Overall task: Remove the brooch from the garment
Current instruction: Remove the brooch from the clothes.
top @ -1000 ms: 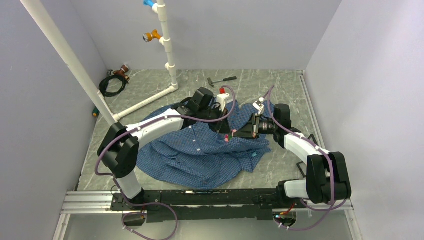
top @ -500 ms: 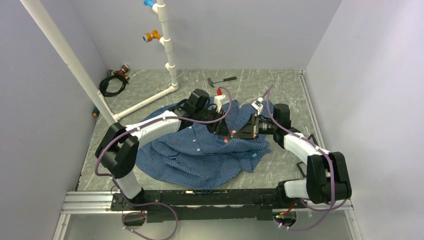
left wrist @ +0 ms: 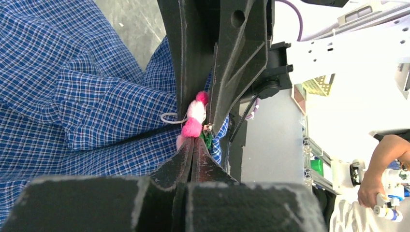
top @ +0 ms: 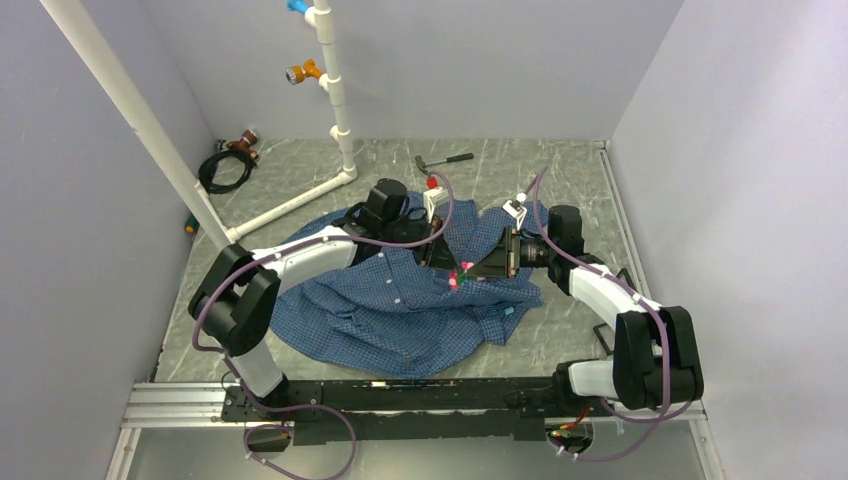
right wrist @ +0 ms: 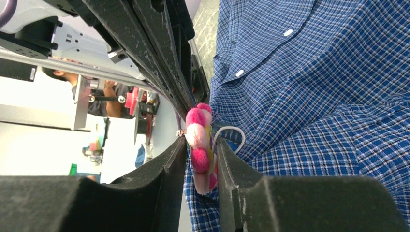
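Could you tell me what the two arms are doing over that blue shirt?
Both arms are working on a small pink brooch above the blue checked shirt, which lies crumpled on the table. The right gripper has the brooch between its fingers. The left gripper, jaws shut, meets the brooch's edge from the opposite side; whether it pinches anything is unclear. The brooch is held in the air, free of the cloth.

The left gripper point(left wrist: 193, 141) is now pressed fully closed, and its wrist sits farther toward nine o'clock in the overhead view. The right gripper point(right wrist: 201, 141) loosens, its jaws standing wider around the brooch point(right wrist: 198, 159).
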Controlling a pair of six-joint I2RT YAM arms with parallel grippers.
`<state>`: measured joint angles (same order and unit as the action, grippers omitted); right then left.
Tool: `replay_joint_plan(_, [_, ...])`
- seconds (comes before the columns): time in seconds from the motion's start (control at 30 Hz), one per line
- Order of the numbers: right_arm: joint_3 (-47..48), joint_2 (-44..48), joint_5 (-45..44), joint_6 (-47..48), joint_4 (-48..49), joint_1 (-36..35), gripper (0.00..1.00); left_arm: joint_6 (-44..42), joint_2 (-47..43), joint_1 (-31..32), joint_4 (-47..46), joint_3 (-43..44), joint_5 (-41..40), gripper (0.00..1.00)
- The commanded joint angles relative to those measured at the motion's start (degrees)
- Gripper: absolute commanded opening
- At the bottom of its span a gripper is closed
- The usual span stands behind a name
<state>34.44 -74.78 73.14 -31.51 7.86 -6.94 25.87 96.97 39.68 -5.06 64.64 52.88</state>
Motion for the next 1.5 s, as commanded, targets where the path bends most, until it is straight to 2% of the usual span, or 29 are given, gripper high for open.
replay_joint_plan(0.0, [1.6,2.1,0.8,4.6,-0.2,-0.2,0.29,4.8,-3.3,-1.8,-9.4,-0.9,4.0,0.00])
replay_joint_plan(0.07, [1.2,2.0,0.6,4.4,0.6,-0.1,0.29,5.8,-3.4,-1.8,-11.1,-1.2,4.4,0.00])
replay_joint_plan(0.17, [1.4,1.4,0.7,5.2,-0.3,0.0,0.41,8.5,-3.4,-2.1,-14.1,-1.9,5.0,0.00])
replay_joint_plan(0.33, [1.1,1.5,1.1,6.0,0.2,0.4,0.36,10.4,-3.3,-2.6,-16.1,-3.0,5.1,0.00])
replay_joint_plan(0.4, [0.5,1.4,1.5,4.6,2.7,0.4,0.26,11.4,-3.2,-2.6,-17.5,-3.5,5.2,0.00])
replay_joint_plan(0.5, [-0.2,1.6,1.8,3.5,5.3,0.4,0.04,10.3,-2.9,-2.6,-17.1,-3.6,5.4,0.00])
replay_joint_plan(0.57, [0.3,1.6,1.4,5.8,2.2,0.4,0.00,7.3,-3.0,-2.8,-14.8,-3.8,5.4,0.02])
replay_joint_plan(0.63, [0.6,2.0,1.2,7.5,0.3,0.4,0.00,-0.2,-3.2,-3.2,-8.0,-3.8,3.6,0.26])
replay_joint_plan(0.73, [1.8,2.3,0.6,12.3,-5.8,0.4,0.00,-14.7,-4.2,-3.5,2.5,-4.7,0.6,0.53])
replay_joint_plan(0.77, [2.4,2.3,0.5,14.4,-8.4,0.5,0.00,-18.3,-4.4,-3.5,4.3,-5.7,0.5,0.65])
replay_joint_plan(0.83, [3.9,2.2,0.4,19.5,-14.5,0.9,0.00,-28.4,-4.9,-3.4,9.9,-6.8,0.8,0.70])
replay_joint_plan(0.87, [5.0,1.9,0.4,22.7,-17.8,1.5,0.01,-35.7,-5.4,-3.4,13.3,-7.3,1.7,0.73])
replay_joint_plan(0.93, [6.8,1.0,0.8,27.7,-23.0,3.1,0.14,-45.7,-6.6,-3.4,18.1,-8.2,1.5,0.74])
replay_joint_plan(1.0, [7.6,0.5,2.0,29.5,-24.9,5.0,0.29,-50.9,-7.1,-3.5,19.4,-9.0,0.9,0.75])
replay_joint_plan(1.07, [8.5,0.2,2.4,31.7,-27.0,6.1,0.37,-54.2,-7.1,-3.5,18.9,-9.5,2.8,0.74])
replay_joint_plan(1.23, [10.3,0.3,2.1,37.2,-32.0,6.3,0.52,-51.4,-5.4,-1.8,11.9,-10.7,7.3,0.68])
replay_joint_plan(1.4, [9.4,1.0,1.7,37.0,-30.6,6.3,0.55,-46.2,-3.6,1.9,6.3,-11.0,3.9,0.64])
replay_joint_plan(1.47, [9.3,1.0,1.9,37.1,-30.7,6.3,0.56,-44.2,-2.8,2.8,4.0,-11.2,2.1,0.56])
